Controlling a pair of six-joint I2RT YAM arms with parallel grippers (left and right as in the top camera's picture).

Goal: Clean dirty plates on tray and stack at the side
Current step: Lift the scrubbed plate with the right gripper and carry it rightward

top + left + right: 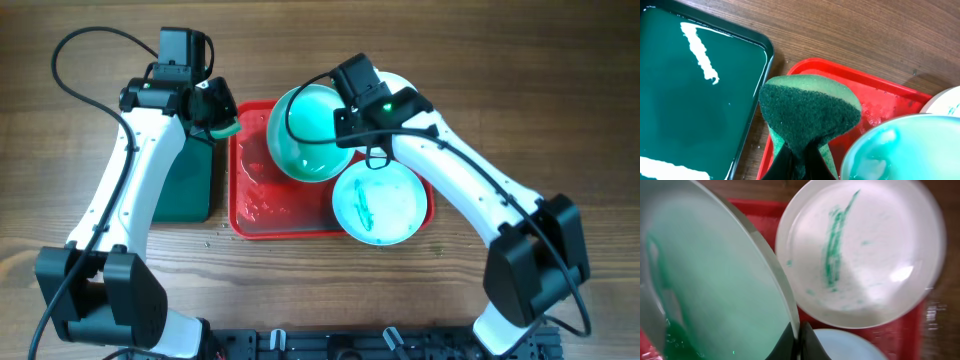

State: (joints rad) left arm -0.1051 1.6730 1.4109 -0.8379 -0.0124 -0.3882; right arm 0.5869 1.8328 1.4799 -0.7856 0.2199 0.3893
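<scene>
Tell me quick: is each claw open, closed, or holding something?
Left claw: closed on the green sponge.
Right claw: closed on the rim of the tilted plate.

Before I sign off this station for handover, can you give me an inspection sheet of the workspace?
Surface: wood-grain table carrying both trays.
Job's things: red tray, wet spots inside; held plate tilted, tinted green; smeared plate over the tray's near right corner; third plate mostly hidden.
Also the job's things: dark green tray with white glare; sponge.
Grippers: left gripper, jaws shut on sponge; right gripper, jaws shut on held plate's rim.
Cables: left cable loops beside its arm; right cable hangs across held plate.
Surroundings: black rail at near edge; otherwise nothing seen.
</scene>
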